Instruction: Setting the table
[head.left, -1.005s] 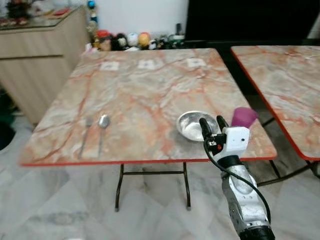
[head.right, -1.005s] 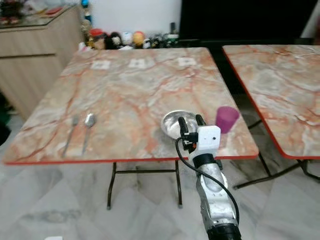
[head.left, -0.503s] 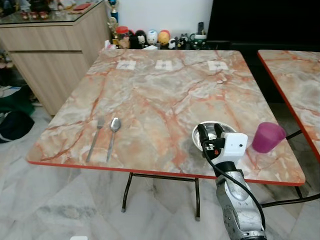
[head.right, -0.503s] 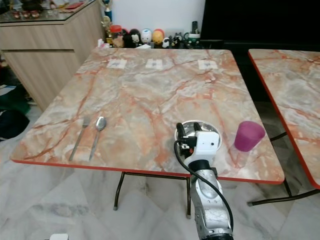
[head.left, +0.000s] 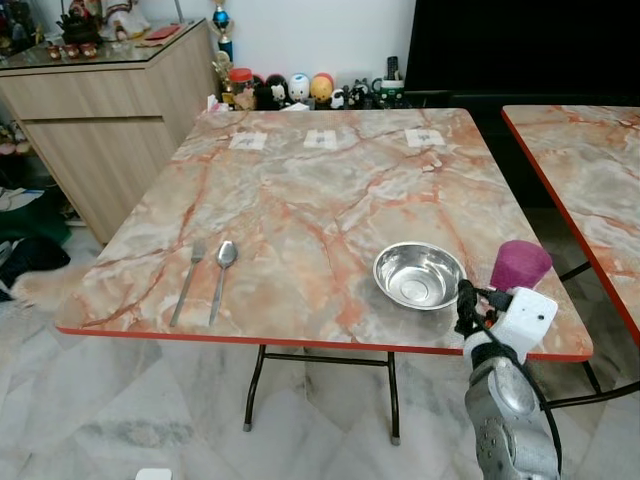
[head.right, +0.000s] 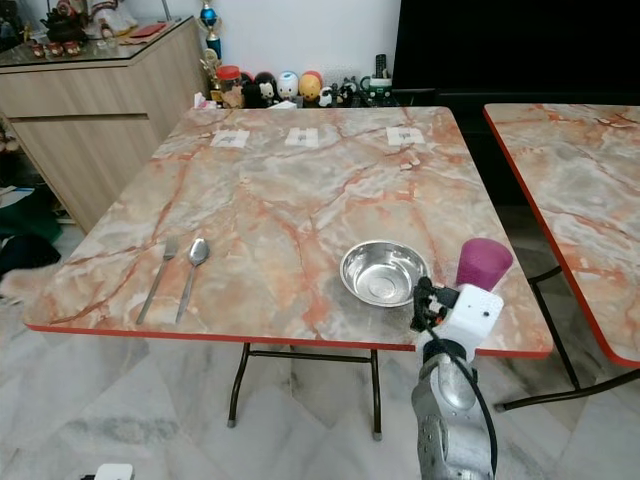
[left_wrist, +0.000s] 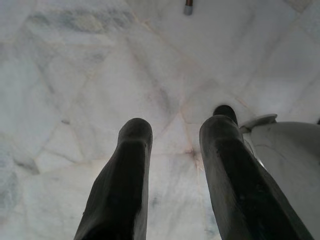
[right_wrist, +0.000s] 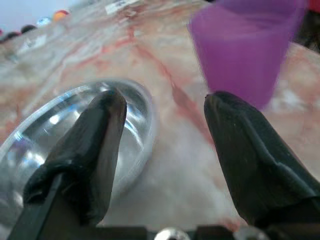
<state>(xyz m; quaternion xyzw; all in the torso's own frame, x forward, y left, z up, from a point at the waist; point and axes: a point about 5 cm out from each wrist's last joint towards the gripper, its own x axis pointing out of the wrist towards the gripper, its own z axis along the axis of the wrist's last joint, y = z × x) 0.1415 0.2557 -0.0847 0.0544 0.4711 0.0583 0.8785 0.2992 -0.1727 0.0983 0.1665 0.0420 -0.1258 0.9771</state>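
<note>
A: 2 marbled counters in shot, and the near counter (head.left: 300, 190) carries the whole setting — steel bowl (head.left: 419, 275) toward the front right, purple cup (head.left: 519, 264) just beside it at the right edge

B: Over on the left side, fork (head.left: 187, 282) and spoon (head.left: 220, 276) lie side by side, handles toward the front edge, well apart from the bowl

A: Right gripper (right_wrist: 162, 150) is raised at the front edge, between bowl and cup. From the wrist camera its fingers (right_wrist: 95, 145) are spread wide, pinching nothing, the bowl behind 1 and the cup behind the other

B: Touching either? Cannot tell from here

A: Left gripper (left_wrist: 172, 170) hangs down over the pale marble floor (left_wrist: 75, 75), fingers parted with nothing between them

B: Along the far edge of the near counter, 3 small white cards (head.left: 319, 139) in a row. Behind it a line of little figurines (head.left: 290, 90), and a wooden sideboard (head.left: 100, 120) off to the left
</note>
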